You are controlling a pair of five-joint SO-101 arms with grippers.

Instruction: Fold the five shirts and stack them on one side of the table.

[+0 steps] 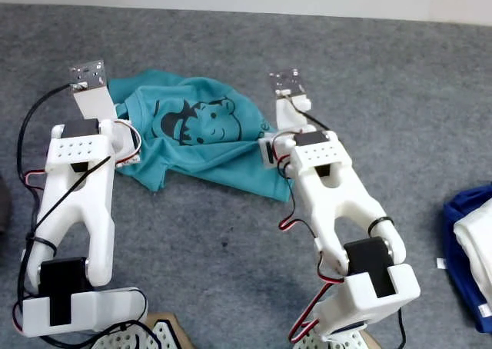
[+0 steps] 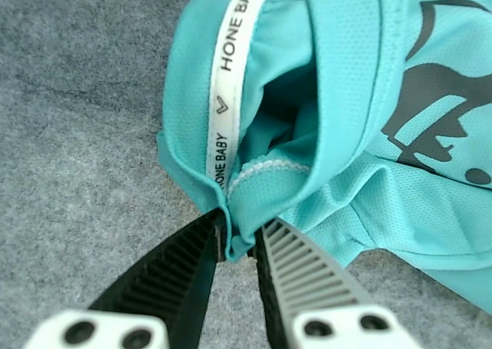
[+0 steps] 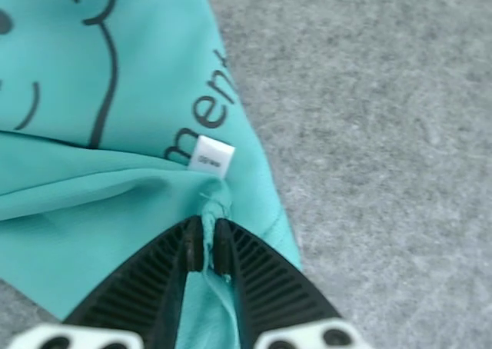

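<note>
Teal shirt [image 1: 201, 145] is pinched by left gripper [image 2: 238, 237] and right gripper [image 3: 206, 241], so I'd move both evenly, cloth between them taut.

Your left arm [image 1: 77, 187] is extended nearly straight forward from its base. The left gripper [image 2: 238, 237] has both fingers pressed together on a pinch of the teal shirt [image 2: 346, 95]. Your right arm [image 1: 330, 187] is extended forward too, slanting inward toward the left arm. The right gripper [image 3: 206, 237] is clamped tight on a fold of the same shirt.
</note>
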